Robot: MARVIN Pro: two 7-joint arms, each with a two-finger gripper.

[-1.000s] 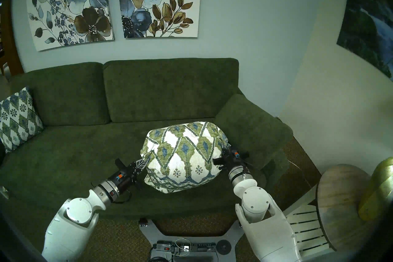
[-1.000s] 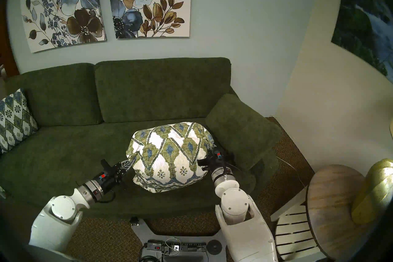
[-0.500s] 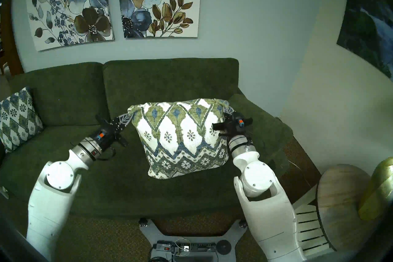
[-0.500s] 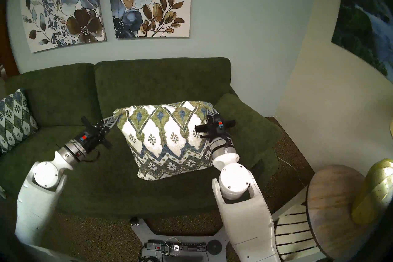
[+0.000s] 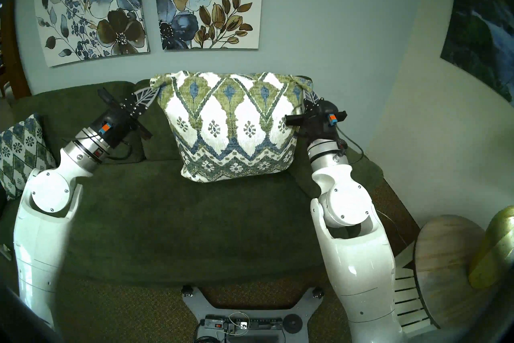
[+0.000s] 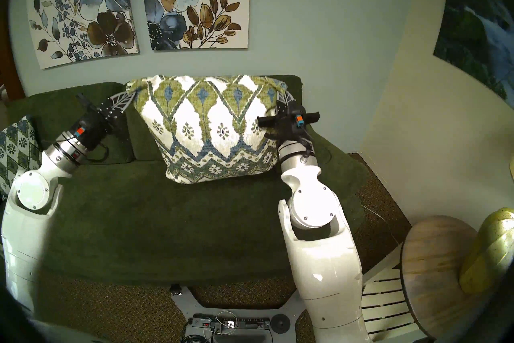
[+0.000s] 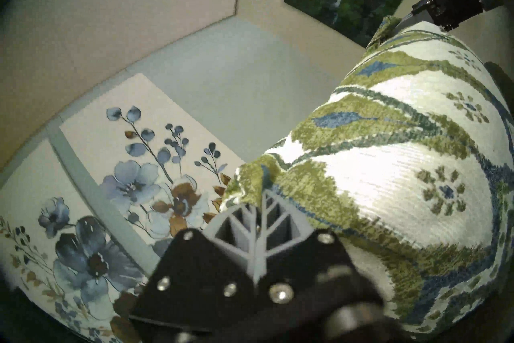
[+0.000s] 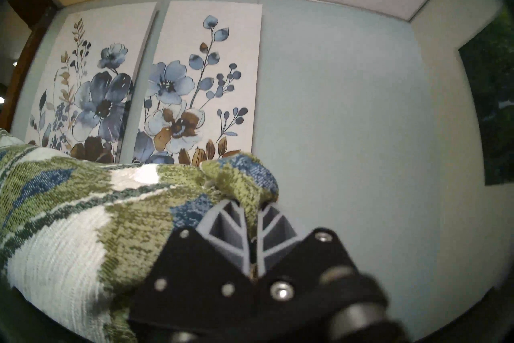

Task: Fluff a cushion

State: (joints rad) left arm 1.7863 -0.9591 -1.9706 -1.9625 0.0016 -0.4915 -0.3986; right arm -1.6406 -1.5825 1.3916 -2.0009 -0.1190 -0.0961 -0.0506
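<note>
The cushion (image 5: 230, 125) (image 6: 211, 128), white with olive-green and blue zigzags and rosettes, hangs upright in the air in front of the sofa's backrest. My left gripper (image 5: 155, 89) (image 6: 133, 96) is shut on its upper left corner. My right gripper (image 5: 308, 93) (image 6: 281, 97) is shut on its upper right corner. In the left wrist view the grey fingers (image 7: 260, 218) pinch bunched corner fabric of the cushion (image 7: 389, 181). The right wrist view shows the same: fingers (image 8: 233, 225) closed on a fold of the cushion (image 8: 83, 222). The cushion's lower edge hangs just above the seat.
The dark green sofa (image 5: 167, 222) fills the middle, with a second patterned cushion (image 5: 22, 156) at its left end. A round wooden side table (image 5: 445, 264) with a gold lamp base (image 5: 495, 247) stands at the right. Flower canvases (image 5: 150, 0) hang on the wall behind.
Both arms have lifted the cushion from low over the seat's front up and back to backrest height. It has stretched from a bunched, rounded shape into a flat hanging square.
</note>
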